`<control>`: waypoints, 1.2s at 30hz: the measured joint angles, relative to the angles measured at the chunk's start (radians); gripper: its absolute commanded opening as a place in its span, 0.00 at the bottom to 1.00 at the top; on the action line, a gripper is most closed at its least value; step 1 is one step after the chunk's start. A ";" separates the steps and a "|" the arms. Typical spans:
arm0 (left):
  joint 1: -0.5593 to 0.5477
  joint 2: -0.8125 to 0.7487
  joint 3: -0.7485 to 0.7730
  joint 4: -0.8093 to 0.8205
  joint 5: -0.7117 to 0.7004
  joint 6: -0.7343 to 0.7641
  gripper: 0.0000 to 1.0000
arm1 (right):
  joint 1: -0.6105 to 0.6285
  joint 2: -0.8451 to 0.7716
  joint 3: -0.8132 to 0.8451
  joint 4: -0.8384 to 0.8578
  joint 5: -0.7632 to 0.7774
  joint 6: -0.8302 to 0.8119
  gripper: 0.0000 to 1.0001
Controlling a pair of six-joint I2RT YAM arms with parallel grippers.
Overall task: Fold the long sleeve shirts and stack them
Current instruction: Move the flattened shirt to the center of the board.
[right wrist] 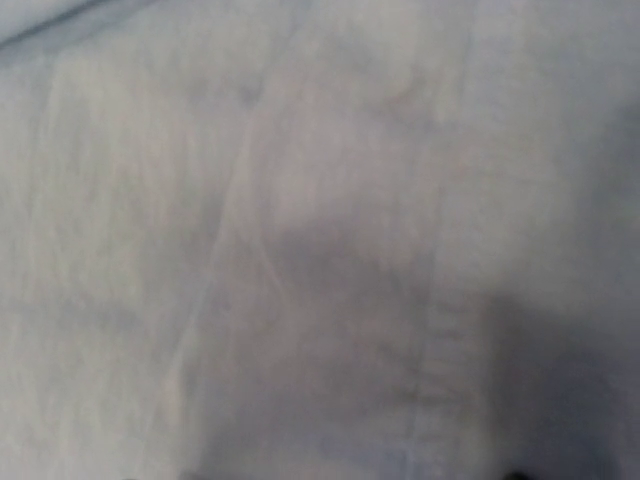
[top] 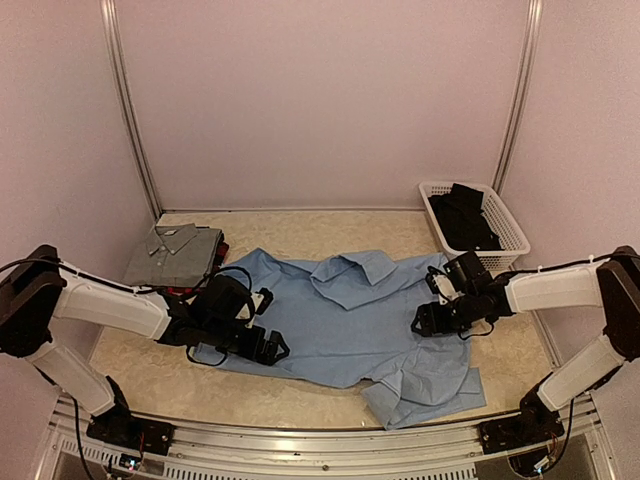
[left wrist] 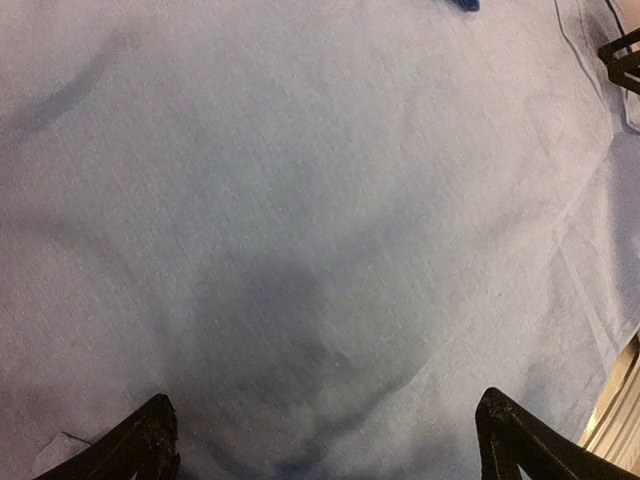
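A large light blue shirt (top: 350,315) lies spread across the middle of the table, collar toward the back and a sleeve bunched at the front right. My left gripper (top: 272,346) hovers low over its left side. Its jaws are wide open with only flat blue cloth (left wrist: 320,230) between the fingertips (left wrist: 150,440). My right gripper (top: 427,322) is down on the shirt's right side, and blurred blue cloth (right wrist: 300,230) fills its view. Its jaws stand apart. A folded grey shirt (top: 175,252) rests at the back left, with a red plaid edge (top: 221,248) showing under it.
A white mesh basket (top: 512,232) holding dark clothing stands at the back right, close behind the right arm. Walls close in the table on three sides. Bare tabletop (top: 150,375) shows at the front left.
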 measured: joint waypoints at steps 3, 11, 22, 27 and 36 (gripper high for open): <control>-0.014 -0.038 -0.022 -0.039 -0.014 -0.016 0.99 | 0.000 -0.045 -0.025 -0.047 0.005 0.010 0.75; -0.028 -0.078 -0.031 -0.101 0.023 -0.029 0.97 | -0.030 -0.039 0.000 -0.106 0.010 0.008 0.75; -0.045 -0.129 -0.004 -0.211 0.181 0.018 0.89 | -0.063 0.018 0.084 -0.147 0.014 -0.026 0.75; -0.045 -0.199 -0.004 -0.276 0.193 0.018 0.91 | -0.063 0.010 0.084 -0.159 0.007 -0.033 0.75; -0.056 -0.309 0.022 -0.233 0.154 0.019 0.96 | -0.027 -0.268 0.066 -0.212 -0.080 -0.017 0.77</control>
